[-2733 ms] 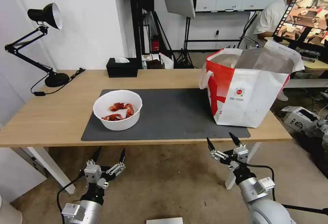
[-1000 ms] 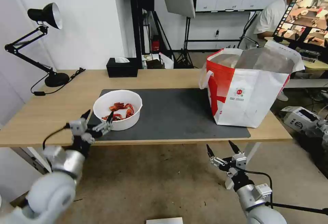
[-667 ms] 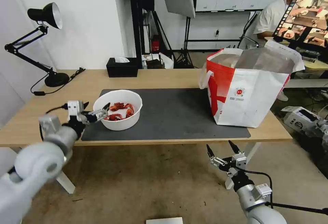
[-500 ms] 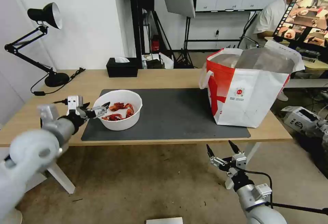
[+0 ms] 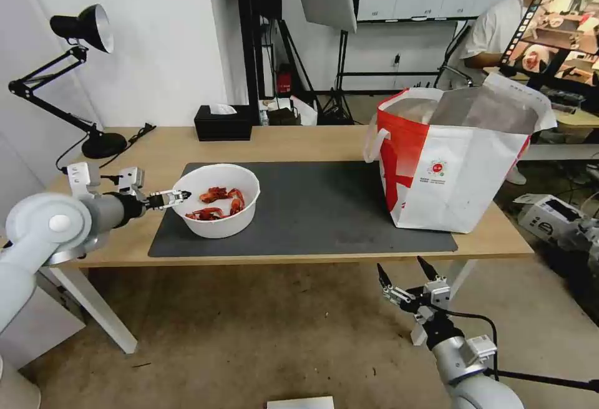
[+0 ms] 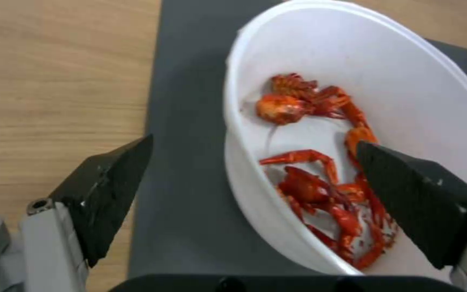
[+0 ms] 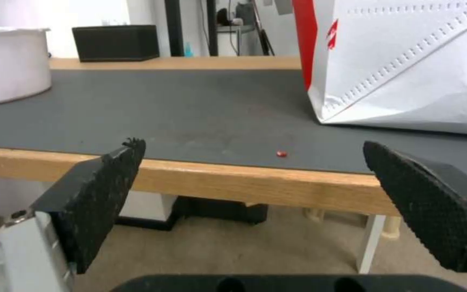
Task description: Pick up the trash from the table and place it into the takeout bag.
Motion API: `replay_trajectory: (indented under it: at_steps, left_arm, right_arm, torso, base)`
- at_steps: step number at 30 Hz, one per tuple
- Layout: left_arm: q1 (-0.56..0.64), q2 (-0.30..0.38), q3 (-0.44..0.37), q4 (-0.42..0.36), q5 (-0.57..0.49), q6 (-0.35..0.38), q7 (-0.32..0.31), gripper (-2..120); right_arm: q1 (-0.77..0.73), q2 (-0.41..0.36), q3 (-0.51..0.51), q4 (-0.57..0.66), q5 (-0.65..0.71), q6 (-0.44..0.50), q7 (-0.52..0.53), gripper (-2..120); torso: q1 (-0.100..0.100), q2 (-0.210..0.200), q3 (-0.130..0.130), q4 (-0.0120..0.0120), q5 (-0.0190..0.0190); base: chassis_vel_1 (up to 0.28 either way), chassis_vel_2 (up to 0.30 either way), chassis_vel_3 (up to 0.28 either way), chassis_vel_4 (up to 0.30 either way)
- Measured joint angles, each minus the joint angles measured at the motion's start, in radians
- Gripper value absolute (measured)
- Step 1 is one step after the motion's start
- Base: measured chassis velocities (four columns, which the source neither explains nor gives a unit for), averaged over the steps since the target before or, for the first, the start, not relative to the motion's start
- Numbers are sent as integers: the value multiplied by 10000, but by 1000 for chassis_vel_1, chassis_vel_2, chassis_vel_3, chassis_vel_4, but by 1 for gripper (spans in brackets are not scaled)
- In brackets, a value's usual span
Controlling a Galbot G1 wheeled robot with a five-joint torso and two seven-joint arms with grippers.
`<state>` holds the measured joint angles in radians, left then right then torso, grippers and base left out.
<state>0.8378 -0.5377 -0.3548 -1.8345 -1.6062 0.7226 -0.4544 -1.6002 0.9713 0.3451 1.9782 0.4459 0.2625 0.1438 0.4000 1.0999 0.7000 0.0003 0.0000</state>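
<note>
The trash is a white round bowl (image 5: pixel 218 225) holding red crayfish shells (image 5: pixel 215 203), standing on the left part of the dark grey mat (image 5: pixel 312 209) on the table (image 5: pixel 312 141). My left gripper (image 5: pixel 178 197) reaches in from the left at rim height. In the left wrist view this left gripper (image 6: pixel 253 142) is open and straddles the bowl (image 6: pixel 395 81) rim, with one finger outside over the mat and the other over the shells (image 6: pixel 309 186). The takeout bag (image 5: pixel 455 159) stands open at the mat's right end. My right gripper (image 5: pixel 409 272) hangs open below the table's front edge.
A black tissue box (image 5: pixel 223 123) sits at the table's back edge, and a black desk lamp (image 5: pixel 93 141) stands at the back left. In the right wrist view a small red crumb (image 7: pixel 281 153) lies on the mat near the front edge, left of the bag (image 7: pixel 406 61).
My left arm has come up from below the table's front, swung round to the bowl's left side, and brought its open fingers over the rim. The right arm has sunk slightly.
</note>
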Motion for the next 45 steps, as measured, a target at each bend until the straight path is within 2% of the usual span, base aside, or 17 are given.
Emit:
replay_trajectory:
  at_steps: [5, 9, 16, 26, 31, 35, 36, 39, 40, 43, 44, 45]
  left_arm:
    - [-341, -63, 175, 333, -341, 104, -108, 100]
    - [-885, -156, 658, 736, -702, 129, -324, 100]
    - [-1400, -430, 1317, 1201, -743, 138, -672, 100]
    - [-1814, -984, 1789, 1560, -838, 145, -817, 100]
    - [-1986, -1072, 1972, 1711, -895, 145, -1014, 88]
    - [-2130, -1066, 2130, 1814, -944, 133, -1244, 69]
    - [-2130, -1066, 2130, 1814, -944, 133, -1244, 69]
    - [-2191, -1006, 2234, 1817, -996, 127, -1248, 56]
    - [-2191, -1006, 2234, 1817, -996, 127, -1248, 56]
    - [-2248, -1006, 2310, 1809, -1035, 110, -1254, 40]
    - [-2248, -1006, 2310, 1809, -1035, 110, -1254, 40]
    - [-2249, -1019, 2316, 1790, -1040, 86, -1262, 35]
  right_arm:
    - [0, 0, 0, 0, 0, 0, 0, 100]
    - [0, 0, 0, 0, 0, -1, 0, 100]
    - [0, 0, 0, 0, 0, 0, 0, 100]
    - [0, 0, 0, 0, 0, -1, 0, 100]
    - [0, 0, 0, 0, 0, -1, 0, 100]
    - [0, 0, 0, 0, 0, -1, 0, 100]
    - [0, 0, 0, 0, 0, -1, 0, 100]
    - [0, 0, 0, 0, 0, -1, 0, 100]
    - [0, 0, 0, 0, 0, -1, 0, 100]
    - [0, 0, 0, 0, 0, -1, 0, 100]
    - [0, 0, 0, 0, 0, -1, 0, 100]
    - [0, 0, 0, 0, 0, 0, 0, 100]
  torso:
    - [1, 0, 0, -2, -1]
    - [0, 0, 0, -3, 0]
    - [1, 0, 0, -2, 0]
    - [0, 0, 0, -3, 0]
    - [0, 0, 0, -3, 0]
    - [0, 0, 0, -3, 0]
    - [0, 0, 0, -3, 0]
    - [0, 1, 0, -2, 1]
    - [0, 1, 0, -2, 1]
    - [-1, 1, -1, -3, 1]
    - [-1, 1, -1, -3, 1]
    - [-2, 1, -1, -2, 0]
  base:
    - [0, 0, 0, 0]
    - [0, 0, 0, 0]
    - [0, 0, 0, 0]
    - [0, 0, 0, 0]
    - [0, 0, 0, 0]
    - [0, 0, 0, 0]
    - [0, 0, 0, 0]
    - [0, 0, 0, 0]
    - [0, 0, 0, 0]
    - [0, 0, 0, 0]
    - [0, 0, 0, 0]
    - [0, 0, 0, 0]
